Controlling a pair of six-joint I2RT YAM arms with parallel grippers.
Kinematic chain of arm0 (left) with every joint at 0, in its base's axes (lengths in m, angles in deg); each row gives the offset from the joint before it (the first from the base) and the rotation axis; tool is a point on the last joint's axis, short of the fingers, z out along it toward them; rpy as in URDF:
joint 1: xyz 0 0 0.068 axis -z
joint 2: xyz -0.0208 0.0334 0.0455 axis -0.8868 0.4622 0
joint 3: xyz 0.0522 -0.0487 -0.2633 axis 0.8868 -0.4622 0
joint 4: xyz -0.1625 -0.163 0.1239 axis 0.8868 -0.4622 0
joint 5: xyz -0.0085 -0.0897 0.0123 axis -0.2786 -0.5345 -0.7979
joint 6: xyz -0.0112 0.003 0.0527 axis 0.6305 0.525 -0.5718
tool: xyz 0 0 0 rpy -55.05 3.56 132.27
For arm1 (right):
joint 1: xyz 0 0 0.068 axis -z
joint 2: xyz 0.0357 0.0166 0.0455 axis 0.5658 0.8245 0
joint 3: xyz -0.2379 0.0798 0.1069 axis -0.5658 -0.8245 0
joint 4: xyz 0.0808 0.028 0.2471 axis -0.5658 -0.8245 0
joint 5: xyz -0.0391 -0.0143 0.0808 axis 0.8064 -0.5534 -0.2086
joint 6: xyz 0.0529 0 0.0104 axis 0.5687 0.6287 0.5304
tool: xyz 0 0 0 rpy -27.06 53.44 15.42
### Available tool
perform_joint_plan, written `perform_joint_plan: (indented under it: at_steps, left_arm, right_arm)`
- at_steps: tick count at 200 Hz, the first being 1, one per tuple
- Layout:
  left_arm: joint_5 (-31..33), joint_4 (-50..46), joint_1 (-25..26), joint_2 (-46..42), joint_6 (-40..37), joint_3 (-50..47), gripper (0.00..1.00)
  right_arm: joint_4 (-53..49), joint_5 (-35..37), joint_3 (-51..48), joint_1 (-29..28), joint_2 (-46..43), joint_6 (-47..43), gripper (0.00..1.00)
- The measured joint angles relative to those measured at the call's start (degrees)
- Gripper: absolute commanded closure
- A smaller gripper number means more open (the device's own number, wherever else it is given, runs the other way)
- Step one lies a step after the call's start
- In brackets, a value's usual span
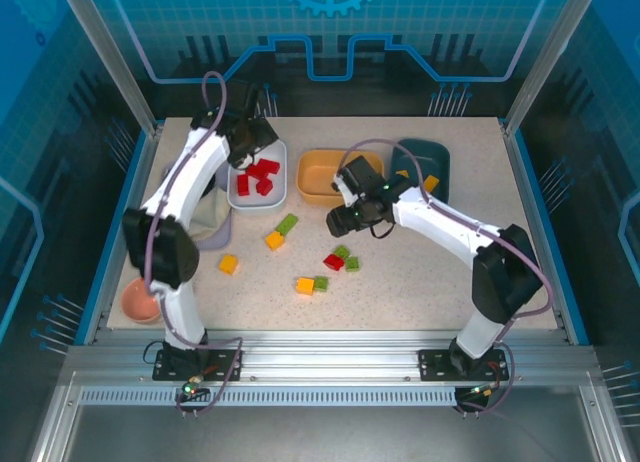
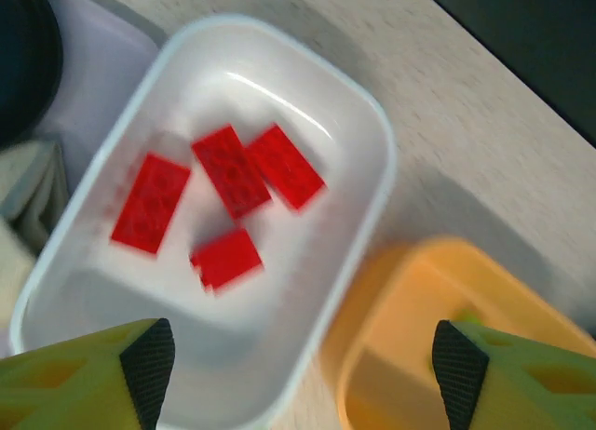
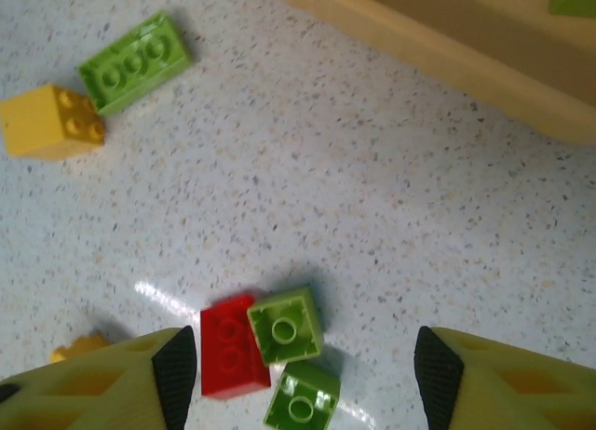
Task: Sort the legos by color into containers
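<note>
My right hand [image 3: 300, 374] hangs over the middle of the counter [image 1: 400, 292], fingers spread and nothing between them. Right under it, a shade toward the near side, sits a tight cluster: 1 red brick [image 3: 233, 348] on the left, with 2 green bricks [image 3: 286, 328] touching its right side. In the wrist view the red brick's long axis runs near to far. The fingers close left to right, so they would meet its short width. That suits a pinch, but I judge the right finger would come down just where the green bricks crowd in. I would either shift the hand left or take a green one first.

My left hand [image 2: 303, 356] is well away at the far left, above the white bowl [image 2: 321, 262], also spread and empty. 4 red bricks [image 2: 233, 174] lie in that bowl, and the orange bowl [image 1: 322, 177] stands just to its right.

The right arm is clearly the nearer one to the cluster. The white bowl, where I take the red brick to belong, lies far and left of it, beyond a long green brick [image 1: 287, 223] and a yellow brick [image 1: 274, 240] that touch each other.
</note>
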Motion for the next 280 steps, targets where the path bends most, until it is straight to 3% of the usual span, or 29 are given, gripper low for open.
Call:
perform_joint_plan:
  at_steps: [27, 59, 82, 104, 148, 245, 280]
  left_arm:
    - [-1.6, 2.2, 4.3, -18.2, 0.7, -20.4, 0.19]
    - [-2.1, -1.4, 4.3, -40.5, 5.4, -43.1, 0.19]
    - [-1.8, -7.2, 4.3, -54.3, 8.3, -50.3, 0.19]
    - [-1.0, -11.6, 4.3, -61.9, 10.0, -51.2, 0.19]
    - [-0.5, -14.4, 4.3, -63.1, 11.2, -51.2, 0.19]
    - [-0.6, -13.8, 4.3, -60.8, 11.8, -51.2, 0.19]
    - [-1.5, -11.8, 4.3, -59.5, 11.5, -51.2, 0.19]
  right_arm:
    - [1.6, -1.6, -2.9, -8.5, -2.4, -6.5, 0.28]
    - [1.3, -4.4, -2.7, -16.6, 0.3, -13.7, 0.24]
    - [-0.4, -3.4, 0.6, -18.1, 7.2, -17.3, 0.22]
    - [-2.8, -1.3, 5.2, -18.7, 14.8, -19.6, 0.22]
    - [-6.7, 1.0, 10.9, -20.0, 21.9, -21.4, 0.25]
    - [-10.9, 2.5, 17.0, -20.2, 28.0, -21.2, 0.61]
    - [-11.8, 2.5, 17.9, -19.4, 27.8, -20.2, 0.64]
